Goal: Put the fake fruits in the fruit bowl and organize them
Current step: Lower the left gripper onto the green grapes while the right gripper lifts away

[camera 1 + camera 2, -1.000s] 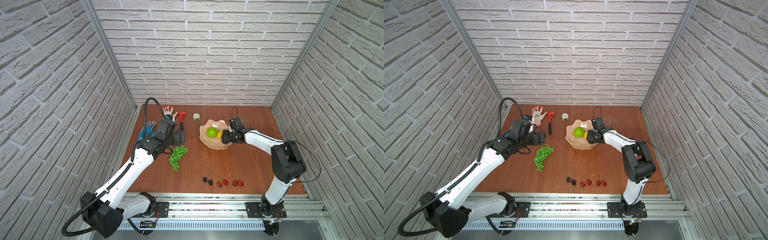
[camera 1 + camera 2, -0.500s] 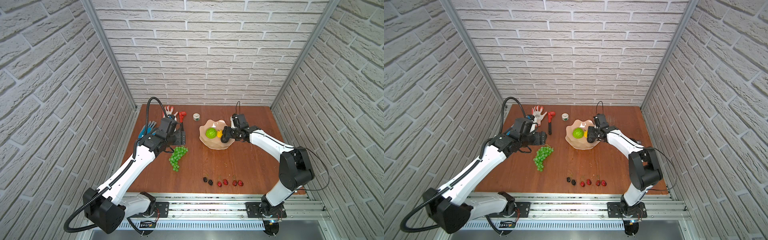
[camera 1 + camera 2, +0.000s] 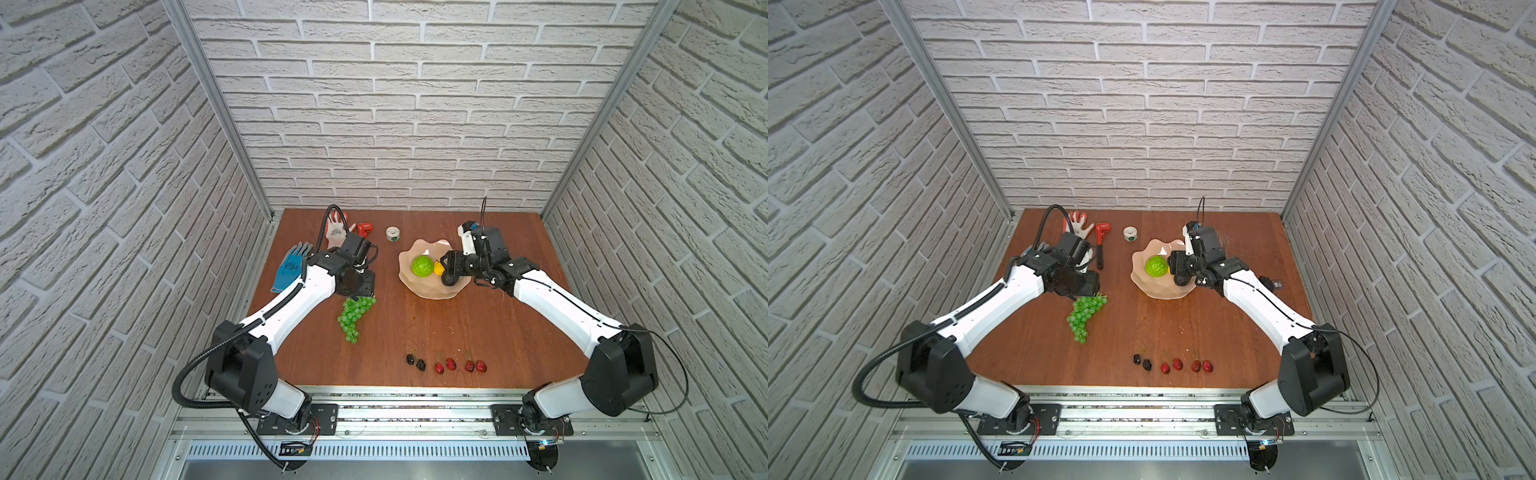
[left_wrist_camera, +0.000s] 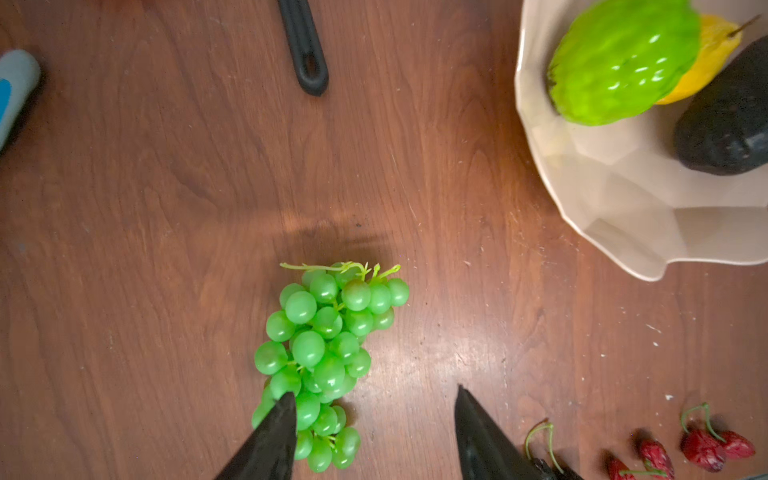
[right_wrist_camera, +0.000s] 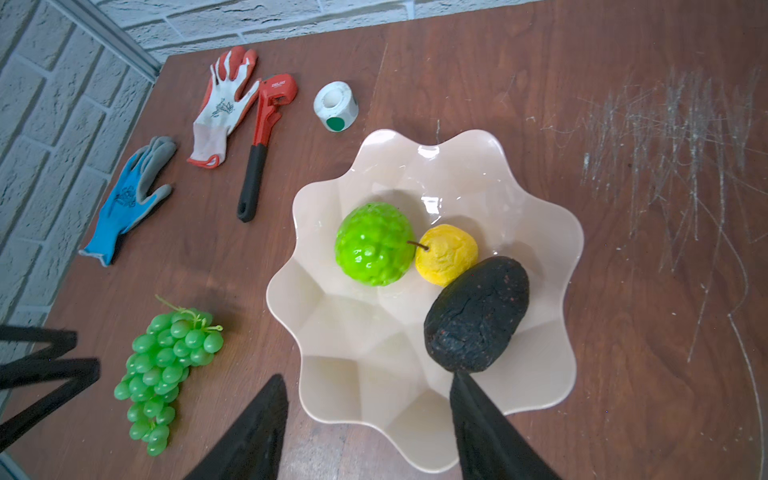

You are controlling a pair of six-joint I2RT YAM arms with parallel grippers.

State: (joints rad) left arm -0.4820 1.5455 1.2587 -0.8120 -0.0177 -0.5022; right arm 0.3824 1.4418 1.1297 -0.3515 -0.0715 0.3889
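Black fingers of our left gripper stand apart and clamp nothing. One tip overlaps the narrow end of the green grape bunch, and the other is over the bare wooden table. The bunch lies on the table, apart from the fruit bowl.

Our right gripper is also spread and empty. Its fingers straddle the bowl's near rim, one tip just short of the dark avocado. The avocado lies inside the bowl, touching the small yellow pear, which sits against the bumpy lime-green ball. Near the table's front edge, three cherry pairs lie in a row, well apart from the bowl.
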